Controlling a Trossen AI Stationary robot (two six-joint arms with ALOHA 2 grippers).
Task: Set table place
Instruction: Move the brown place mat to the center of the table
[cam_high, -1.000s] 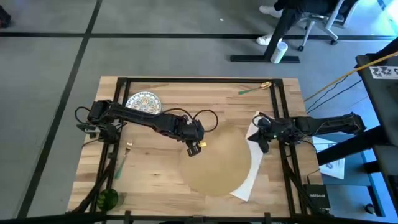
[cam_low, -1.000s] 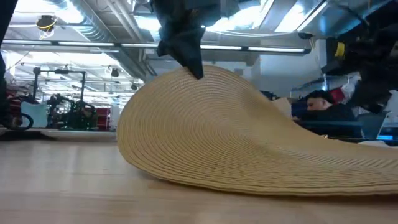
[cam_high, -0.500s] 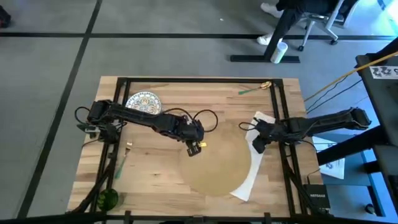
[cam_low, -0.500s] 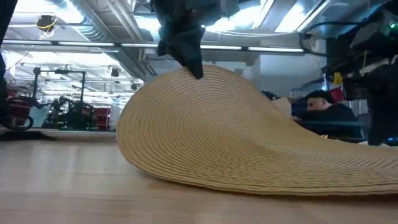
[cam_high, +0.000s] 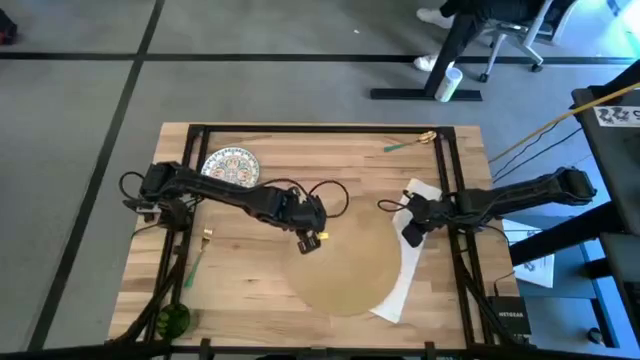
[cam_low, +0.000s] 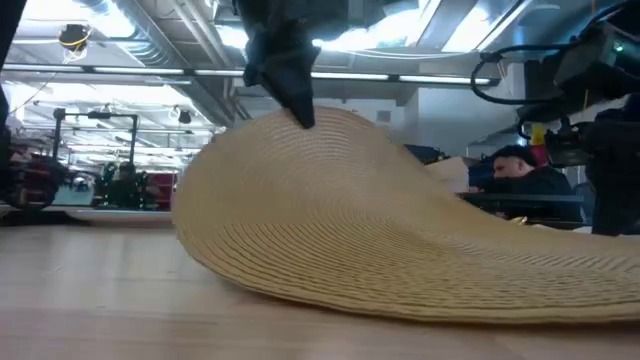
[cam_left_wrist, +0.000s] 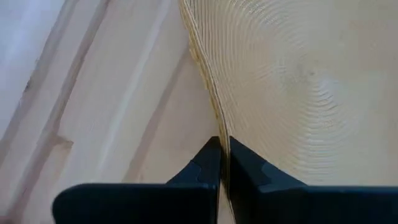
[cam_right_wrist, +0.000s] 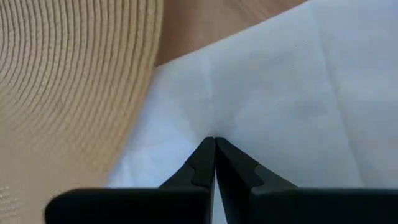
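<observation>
The left gripper (cam_high: 307, 240) is clenched on the rim of the large round tan woven placemat (cam_high: 345, 265), its two dark fingers (cam_left_wrist: 208, 165) pressed together with the mat's edge pinched between them. In the low view that pinched edge is lifted clear of the pale butcher-block wooden table (cam_high: 250, 285) with its thin black frame, so the placemat (cam_low: 380, 230) humps up under the gripper (cam_low: 290, 85) and slopes down to lie flat farther off. The rest of the mat spreads away from the jaws toward the table's near right part.

The right gripper (cam_high: 412, 231) sits on the far side of the mat from the left one, over the white rectangular napkin (cam_high: 410, 255). Its fingers (cam_right_wrist: 205, 165) are closed tip to tip against the white paper (cam_right_wrist: 280, 99); whether they grip a fold of it cannot be told. The napkin lies partly under the mat's right rim, which covers its inner edge just beside these jaws.

Behind the left arm stands a small ornate white-rimmed patterned plate (cam_high: 231, 164), well apart from the jaws. A gold fork (cam_high: 200, 250) with a green handle lies near the table's left edge, and a dark green glass (cam_high: 172, 319) stands at the near left corner. Another green-handled gold utensil (cam_high: 408, 142) lies at the far right corner. A person's legs and a chair base (cam_high: 480, 30) show on the floor beyond the table.
</observation>
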